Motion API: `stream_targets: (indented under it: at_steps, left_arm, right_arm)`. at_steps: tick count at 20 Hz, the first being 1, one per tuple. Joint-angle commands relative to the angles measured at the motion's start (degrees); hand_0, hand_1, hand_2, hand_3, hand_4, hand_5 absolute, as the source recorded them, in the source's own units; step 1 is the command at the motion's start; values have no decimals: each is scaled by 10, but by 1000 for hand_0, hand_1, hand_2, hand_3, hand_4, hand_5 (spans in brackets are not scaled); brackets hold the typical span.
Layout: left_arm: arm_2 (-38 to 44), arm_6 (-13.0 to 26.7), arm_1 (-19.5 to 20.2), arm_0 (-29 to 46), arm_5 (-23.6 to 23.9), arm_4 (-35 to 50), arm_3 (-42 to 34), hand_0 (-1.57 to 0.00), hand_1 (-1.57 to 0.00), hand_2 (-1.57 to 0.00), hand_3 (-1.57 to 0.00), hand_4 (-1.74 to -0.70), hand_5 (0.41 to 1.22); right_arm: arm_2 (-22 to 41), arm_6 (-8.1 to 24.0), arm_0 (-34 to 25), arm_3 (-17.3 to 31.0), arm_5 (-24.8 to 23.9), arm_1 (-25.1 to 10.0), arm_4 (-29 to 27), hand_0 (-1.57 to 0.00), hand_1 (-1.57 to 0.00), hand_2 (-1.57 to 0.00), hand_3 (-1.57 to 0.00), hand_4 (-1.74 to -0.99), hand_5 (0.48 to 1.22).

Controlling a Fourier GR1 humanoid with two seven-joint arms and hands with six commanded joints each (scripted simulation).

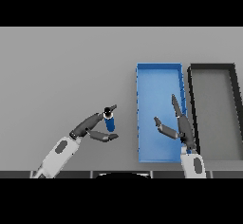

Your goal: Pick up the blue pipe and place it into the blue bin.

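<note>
Plain grey worktop (66,66): short blue cylindrical pipe (110,123) standing between left hand's open fingers, right hand (178,126) spread wide over shallow blue rectangular bin (159,67); liable to slip mid-carry.

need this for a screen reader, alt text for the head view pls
The left robot hand is open around a small upright blue pipe, left of a blue bin. The right robot hand hovers open over the bin's right side, beside a dark bin.
</note>
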Motion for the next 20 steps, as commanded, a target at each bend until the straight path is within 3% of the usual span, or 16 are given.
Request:
stream_targets:
  at_steps: [1,5,6,8,10,12,15,20]
  left_arm:
    - [3,-16,-8,-4,-10,12,13,1,1,1,1,-1153,479]
    - [5,-27,-45,-15,-1,23,32,1,-2,-39,-6,-1240,558]
    - [8,-29,-52,-17,1,28,37,1,-40,-110,-43,-1267,585]
    - [10,-19,-70,-28,11,28,50,-100,-265,-357,-215,-1317,651]
    - [14,-23,-77,-15,7,42,51,-504,-677,-733,-703,-1416,856]
    - [0,-26,-84,-11,14,23,44,-888,-999,-1035,-1009,-1526,988]
    - [-11,-64,-86,-14,17,17,56,-1221,-1278,-1296,-1225,-1626,1101]
    - [-10,-70,-92,-12,40,22,20,-1456,-1475,-1481,-1406,-1702,1182]
  right_arm:
    - [2,2,1,3,1,4,-1,1,1,1,1,-1202,606]
    - [-5,2,1,-7,6,-1,-13,1,1,1,1,-1204,605]
    - [0,-1,6,-10,1,2,-4,1,1,1,1,-1196,603]
    - [1,7,4,-5,1,4,-4,1,1,1,1,-1198,605]
    - [0,3,5,-2,4,4,-7,1,1,1,1,-1196,604]
    - [-4,2,3,0,7,2,-14,1,1,1,1,-1195,604]
    - [-6,-3,3,-1,3,2,-12,1,1,1,1,-1195,603]
    - [-3,5,-4,2,4,3,-9,1,1,1,1,-1189,603]
